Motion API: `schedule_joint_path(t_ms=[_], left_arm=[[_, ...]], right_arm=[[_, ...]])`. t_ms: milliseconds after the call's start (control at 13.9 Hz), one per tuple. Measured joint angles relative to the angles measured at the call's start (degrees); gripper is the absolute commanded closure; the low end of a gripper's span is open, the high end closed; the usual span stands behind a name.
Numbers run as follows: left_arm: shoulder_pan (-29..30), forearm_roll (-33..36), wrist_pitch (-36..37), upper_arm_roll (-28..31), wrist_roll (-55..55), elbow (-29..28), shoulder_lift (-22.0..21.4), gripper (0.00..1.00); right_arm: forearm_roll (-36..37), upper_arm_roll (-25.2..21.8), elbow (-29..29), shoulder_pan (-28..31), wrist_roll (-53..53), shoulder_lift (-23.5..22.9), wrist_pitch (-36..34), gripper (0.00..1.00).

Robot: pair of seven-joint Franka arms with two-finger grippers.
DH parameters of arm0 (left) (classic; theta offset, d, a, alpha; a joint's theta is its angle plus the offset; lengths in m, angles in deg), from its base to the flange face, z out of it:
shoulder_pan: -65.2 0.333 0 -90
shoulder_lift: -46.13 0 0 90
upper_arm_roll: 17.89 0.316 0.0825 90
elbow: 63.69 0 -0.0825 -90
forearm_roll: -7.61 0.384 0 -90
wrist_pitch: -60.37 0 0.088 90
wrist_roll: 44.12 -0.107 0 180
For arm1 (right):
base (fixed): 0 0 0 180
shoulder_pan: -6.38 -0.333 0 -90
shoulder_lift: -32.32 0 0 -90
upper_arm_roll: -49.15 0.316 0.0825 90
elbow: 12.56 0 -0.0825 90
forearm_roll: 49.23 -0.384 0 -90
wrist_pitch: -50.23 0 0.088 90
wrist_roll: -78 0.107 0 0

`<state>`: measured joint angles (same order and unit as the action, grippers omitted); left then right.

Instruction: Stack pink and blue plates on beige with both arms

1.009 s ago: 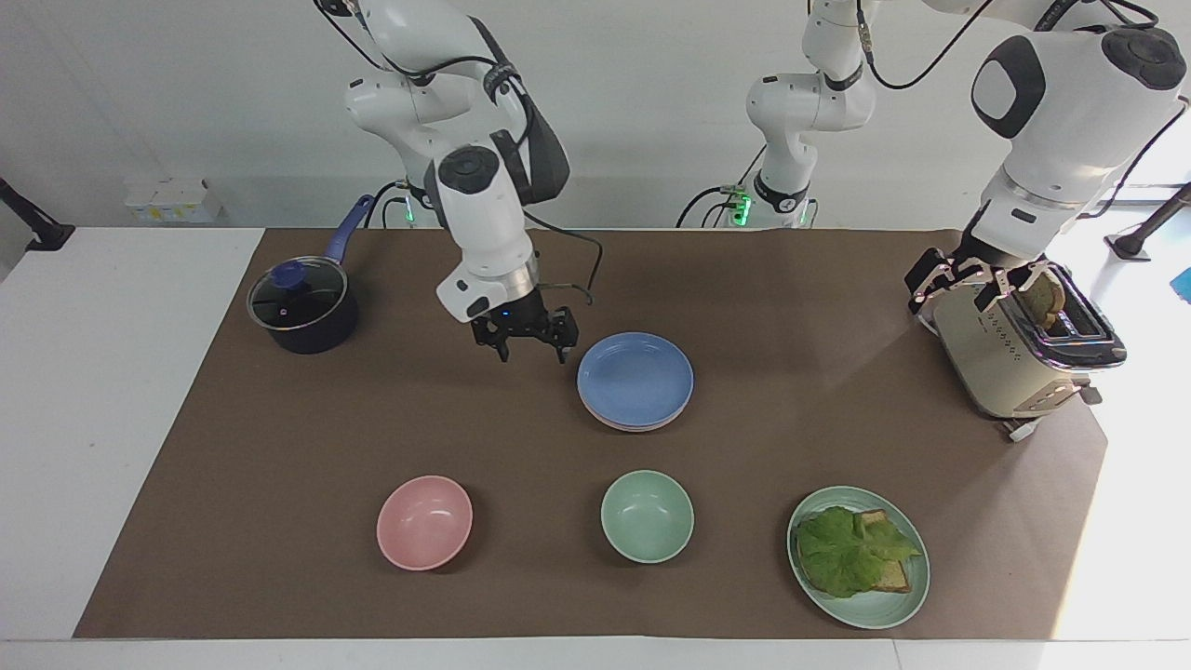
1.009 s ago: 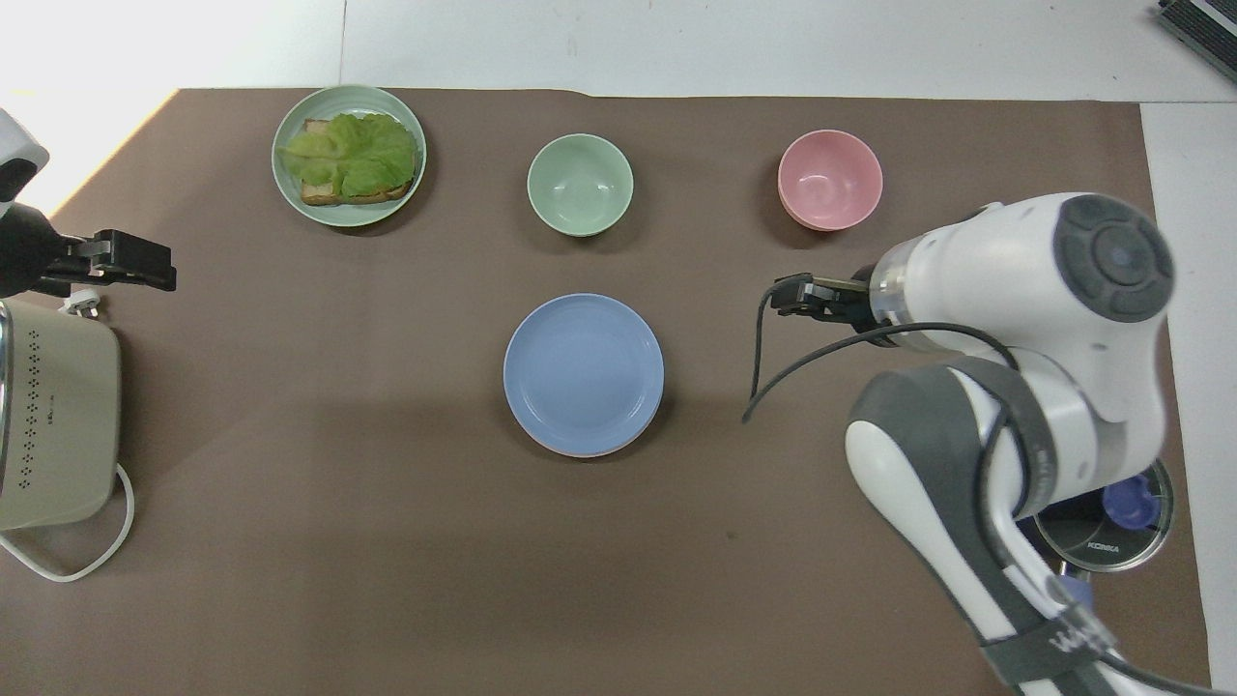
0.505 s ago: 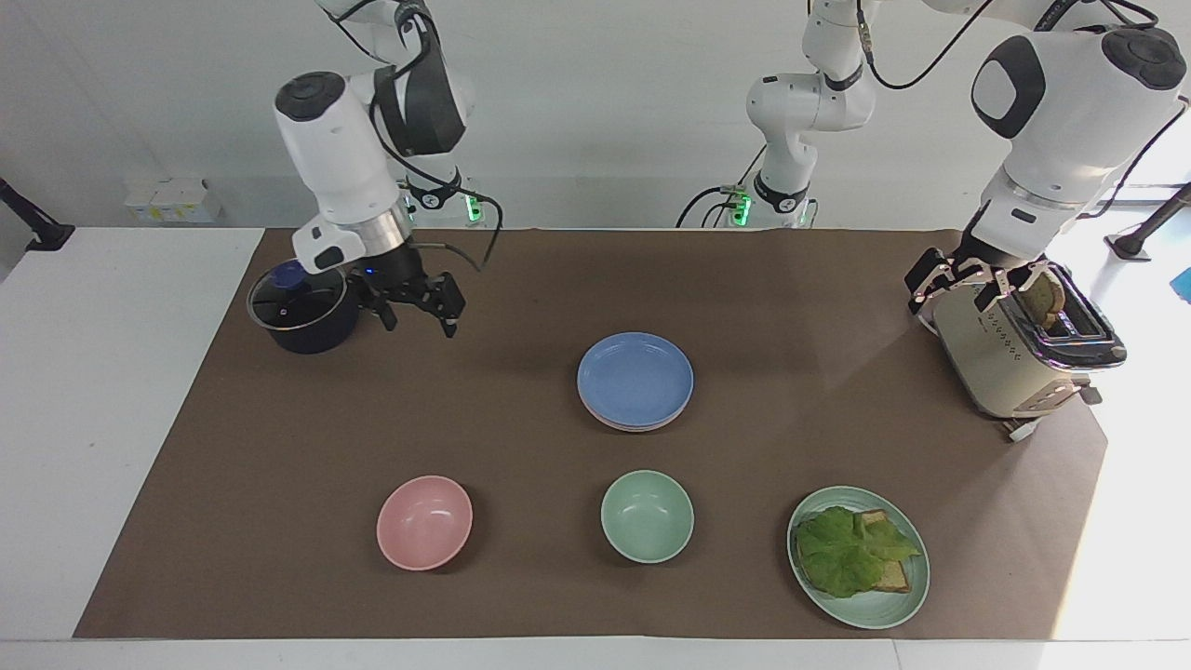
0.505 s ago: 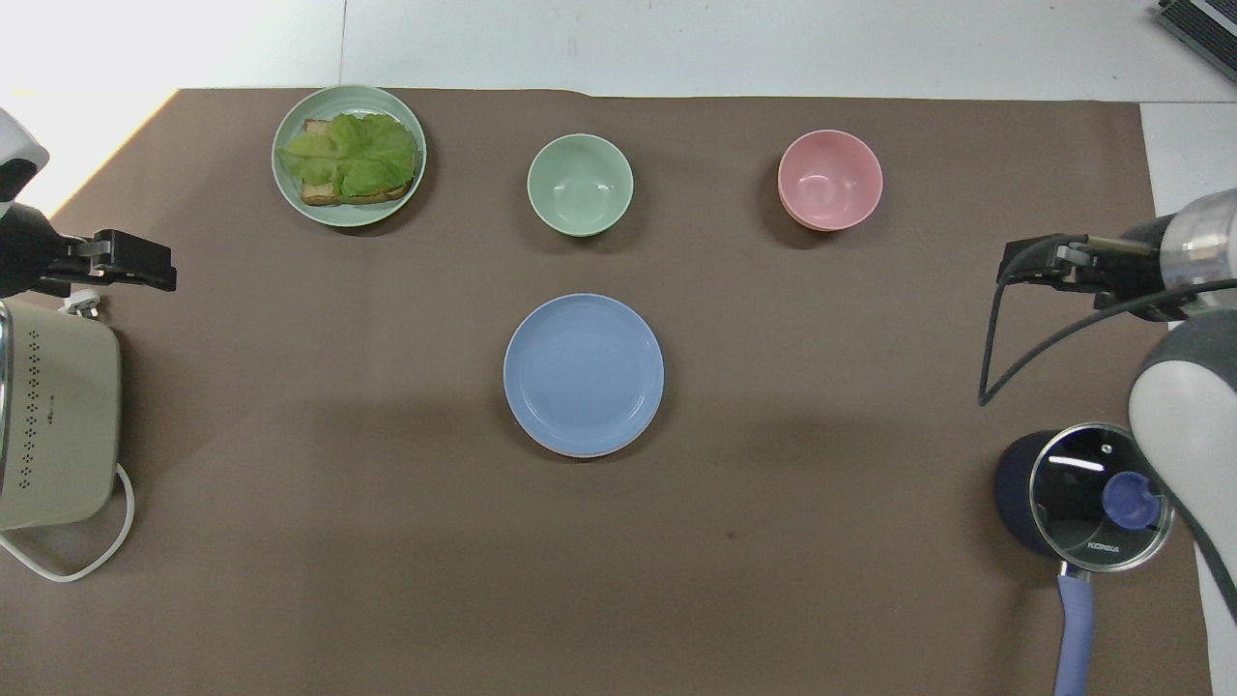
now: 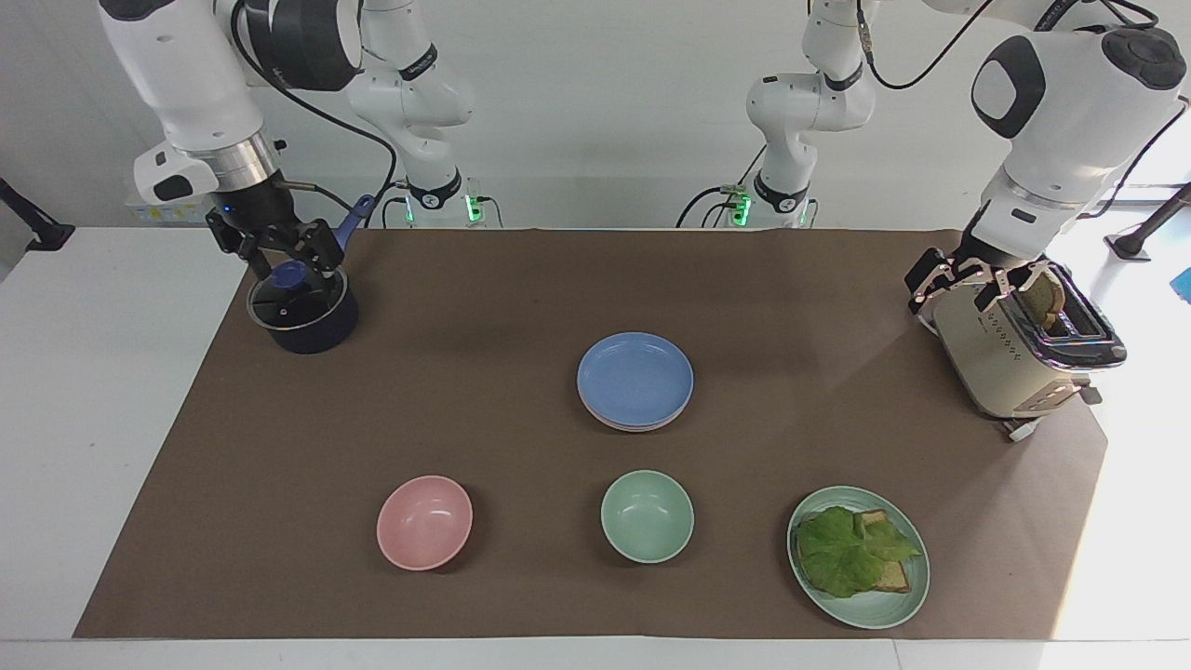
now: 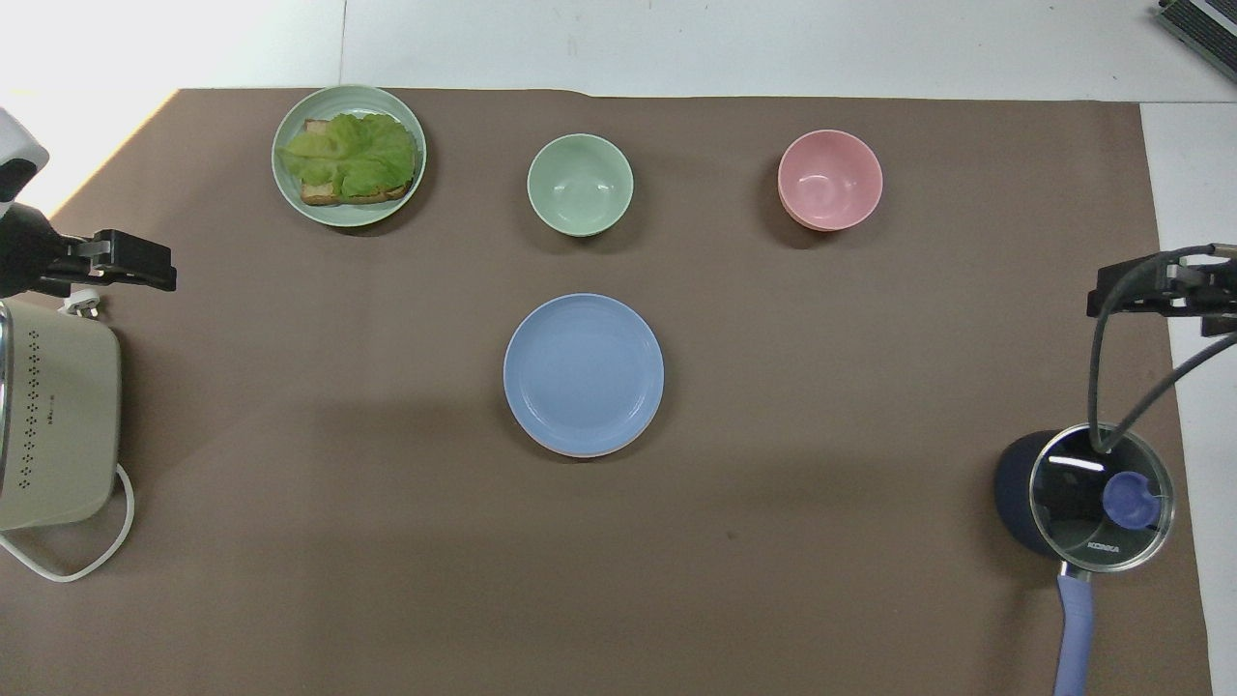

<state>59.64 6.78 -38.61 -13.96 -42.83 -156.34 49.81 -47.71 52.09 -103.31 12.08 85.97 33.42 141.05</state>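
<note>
Plates first: your right gripper [image 5: 284, 256] hangs over the dark saucepan [image 5: 303, 314] at the right arm's end of the table, fingers spread wide, nothing between them. Your left gripper [image 5: 977, 282] hangs over the toaster [image 5: 1014, 349] at the other end, fingers likewise apart and empty; a slice of bread stands in the toaster slot beside it.

Task things sit at the middle of the mat. Blue plate [image 5: 635, 377] is on top of the stack; under its rim a pale pink edge [image 5: 622, 423] shows, which you can take as the pink plate. Beige plate cannot be made out beneath them from either view, so note that as unconfirmed.

Judgement: stacking reads as done, with both arms clear of the stack. Next move calls for little: keep both grippers high and away from the stack, and check the pile sits level and centred.

Surface: brown mat [image 5: 484, 409] over a white table [image 5: 93, 419]. Farther from the robots than the stack lie a pink bowl [image 5: 424, 521], a green bowl [image 5: 647, 515], and a green plate [image 5: 898, 609] with lettuce on toast. Room: plain white wall, the bases of your own two arms with green lights at the table's edge.
</note>
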Motion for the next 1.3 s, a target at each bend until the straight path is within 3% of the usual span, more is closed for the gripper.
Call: schedule_joint_path(t_ms=[360,1297], left_arm=[[0.00,0.00,0.00,0.00,0.00,0.00,0.00,0.00],[0.00,0.00,0.00,0.00,0.00,0.00,0.00,0.00]], right_arm=[[0.01,0.16,3.21,0.18,-0.74,-1.26,-3.27,0.00],[-0.15,1.60,2.57,-0.11,0.08,-1.37,-3.23,0.00]])
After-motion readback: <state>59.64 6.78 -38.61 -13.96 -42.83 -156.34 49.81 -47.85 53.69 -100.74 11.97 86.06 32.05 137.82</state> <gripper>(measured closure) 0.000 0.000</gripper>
